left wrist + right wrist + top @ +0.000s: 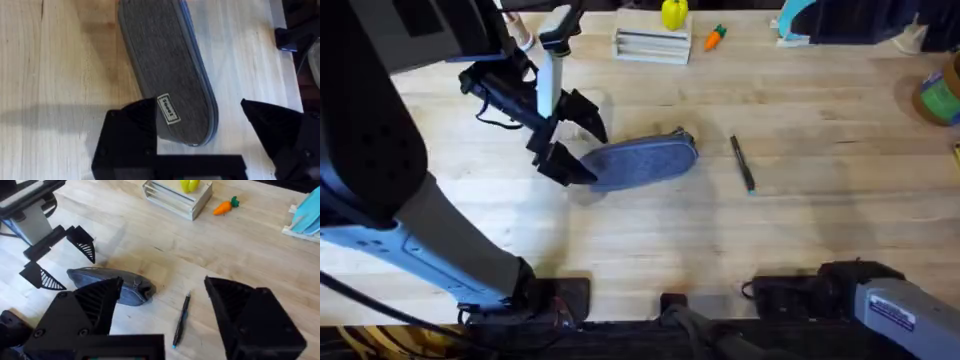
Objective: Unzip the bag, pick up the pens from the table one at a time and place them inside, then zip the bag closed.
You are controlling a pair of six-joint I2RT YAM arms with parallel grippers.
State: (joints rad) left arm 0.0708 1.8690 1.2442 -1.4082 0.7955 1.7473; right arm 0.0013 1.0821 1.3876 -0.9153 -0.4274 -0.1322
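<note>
Lying flat on the table [650,240], the bag [642,160] sits near the middle, a little to the left. It is a long blue-grey pouch, and its zipper looks closed. A small white label [168,109] shows on its side in the left wrist view.

The left gripper [570,140] is at the bag's left end. Its two black fingers are spread wide, one on each side of that end. One finger [135,122] is right against the bag by the label. The other finger [272,125] stands off from the bag, with bare wood between them. The fingers are not squeezing the bag.

One pen [742,163] lies on the table just to the right of the bag, not touching it. It is slim and black with a bluish tip, and the tip points toward the near edge of the table.

The right arm is held up high over the table. The right gripper [165,305] is open wide and holds nothing. It looks out over the pen and the bag from well back.

At the far side of the table there is a small wooden rack [652,45] with a yellow toy [674,14] in it. A little orange carrot toy [715,38] lies just to its right.
</note>
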